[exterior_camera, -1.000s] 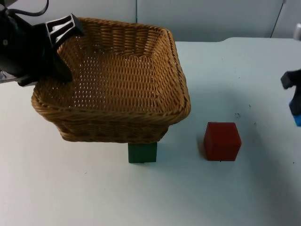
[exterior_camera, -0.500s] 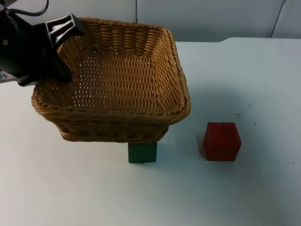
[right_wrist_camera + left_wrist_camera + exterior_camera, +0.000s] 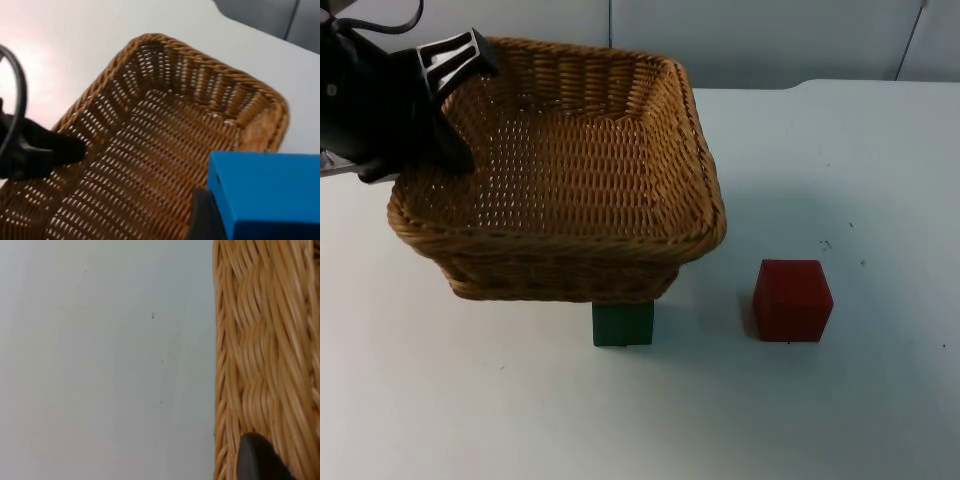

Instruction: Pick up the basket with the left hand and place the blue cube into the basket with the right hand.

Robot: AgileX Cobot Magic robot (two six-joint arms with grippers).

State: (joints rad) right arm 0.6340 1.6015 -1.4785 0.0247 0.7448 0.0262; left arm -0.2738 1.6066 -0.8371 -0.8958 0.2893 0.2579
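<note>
Basket (image 3: 570, 170): golden-brown wicker, tight woven pattern, open lattice rows along walls, braided rim. Block (image 3: 267, 195) in right gripper (image 3: 210, 220): bright blue, plain; gripper fingertip black. Left gripper (image 3: 440, 130) at basket rim: black, white part near tip. Cube (image 3: 792, 299) on desk: red, plain. Second cube (image 3: 623, 324) at basket's front edge: dark green. Desk (image 3: 840, 150): white, few tiny dark specks. Partition wall (image 3: 770, 40): grey.

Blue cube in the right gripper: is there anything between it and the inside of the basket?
Nothing visible is. In the right wrist view the blue cube is held by the right gripper with the basket open beyond it and nothing lying inside. The left gripper holds the basket's rim at its left side.
</note>
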